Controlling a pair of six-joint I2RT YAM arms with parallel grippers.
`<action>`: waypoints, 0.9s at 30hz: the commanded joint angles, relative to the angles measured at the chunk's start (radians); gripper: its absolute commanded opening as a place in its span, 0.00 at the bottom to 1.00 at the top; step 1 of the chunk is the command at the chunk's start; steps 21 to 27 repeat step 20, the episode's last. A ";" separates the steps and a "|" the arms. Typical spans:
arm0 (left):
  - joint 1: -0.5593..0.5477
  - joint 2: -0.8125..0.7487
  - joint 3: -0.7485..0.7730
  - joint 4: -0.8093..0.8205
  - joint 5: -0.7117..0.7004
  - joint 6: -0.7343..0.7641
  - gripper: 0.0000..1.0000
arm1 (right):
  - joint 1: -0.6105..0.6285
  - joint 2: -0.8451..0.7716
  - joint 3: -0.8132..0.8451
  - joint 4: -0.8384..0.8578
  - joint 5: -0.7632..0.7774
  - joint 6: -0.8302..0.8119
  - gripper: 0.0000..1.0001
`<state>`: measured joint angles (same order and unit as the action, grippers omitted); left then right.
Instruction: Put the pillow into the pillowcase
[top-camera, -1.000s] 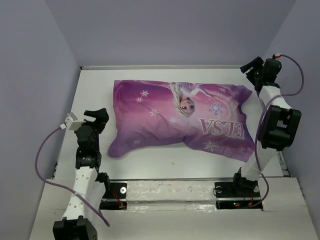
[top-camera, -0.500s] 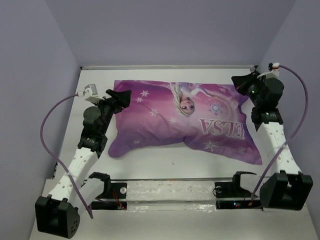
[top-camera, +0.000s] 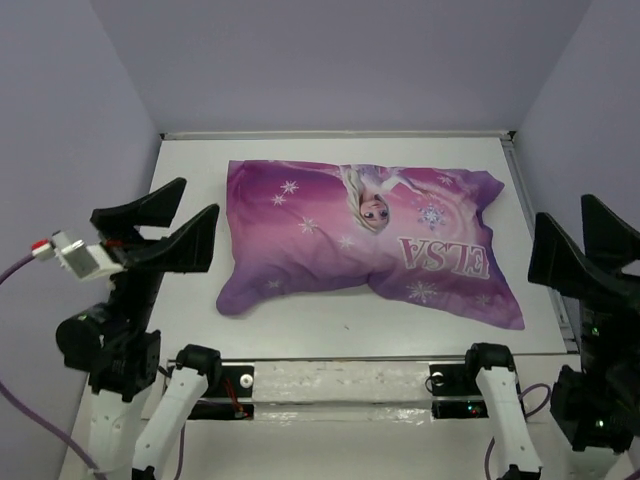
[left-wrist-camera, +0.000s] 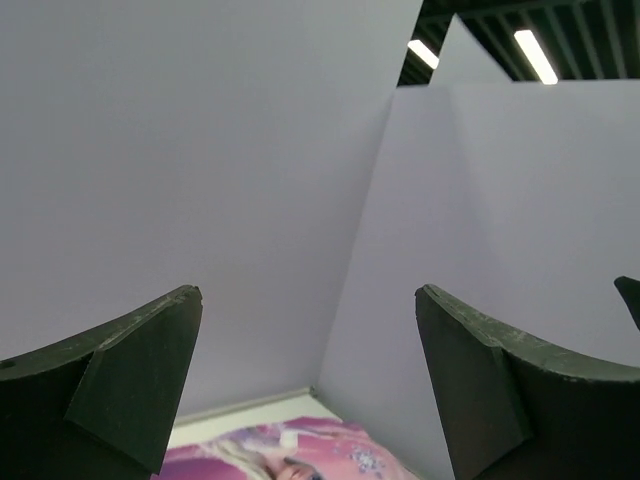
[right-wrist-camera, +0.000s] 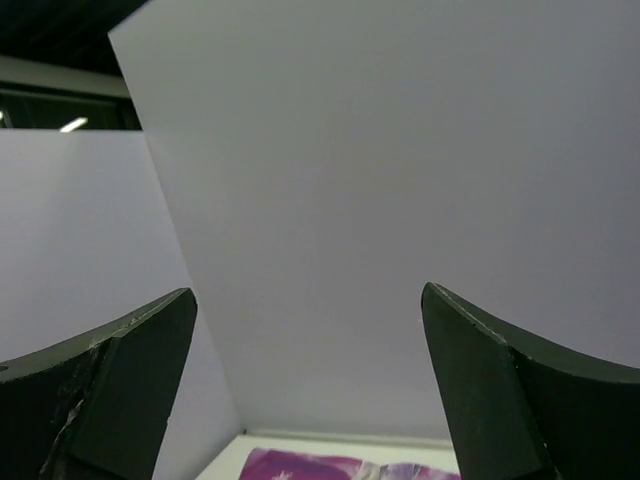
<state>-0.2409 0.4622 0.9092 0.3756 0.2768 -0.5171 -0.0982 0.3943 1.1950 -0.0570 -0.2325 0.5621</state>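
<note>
At the near edge of the tabletop (top-camera: 350, 322), both sets of jaws stand wide open with nothing between them. On the left arm (top-camera: 112, 335) the left jaws are raised high and tipped toward the far wall. On the right arm (top-camera: 598, 395) the right jaws sit the same way, and neither touches any cloth. Both wrist views give me mostly bare wall between the jaws, with a sliver of purple print at the bottom edge.

Out past them the pillowcase (top-camera: 355, 240) lies across the middle of the tabletop, purple side up. Its princess and the ELSA lettering (top-camera: 443, 257) are upside down to me. It looks plump along its left and middle, which I take to mean the pillow is inside. I see no white anywhere, so I cannot confirm that directly. The near right corner (top-camera: 495, 308) lies flatter, and I judge that to be the slack open end.

My read is that the stuffing step is done and this is the final look. If anything is left, the next move calls for a pinch on that loose right end and a tug to draw it over the filling, with the other jaws pressing the plump end down.
</note>
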 joint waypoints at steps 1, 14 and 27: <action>-0.003 -0.082 0.098 -0.115 0.030 0.063 0.99 | 0.002 -0.060 0.066 -0.092 0.165 -0.033 1.00; -0.003 -0.211 0.100 -0.205 -0.007 0.120 0.99 | 0.002 -0.104 -0.006 -0.116 0.145 -0.042 1.00; -0.001 -0.194 0.017 -0.214 -0.002 0.135 0.99 | 0.002 -0.081 -0.067 -0.112 0.116 -0.028 1.00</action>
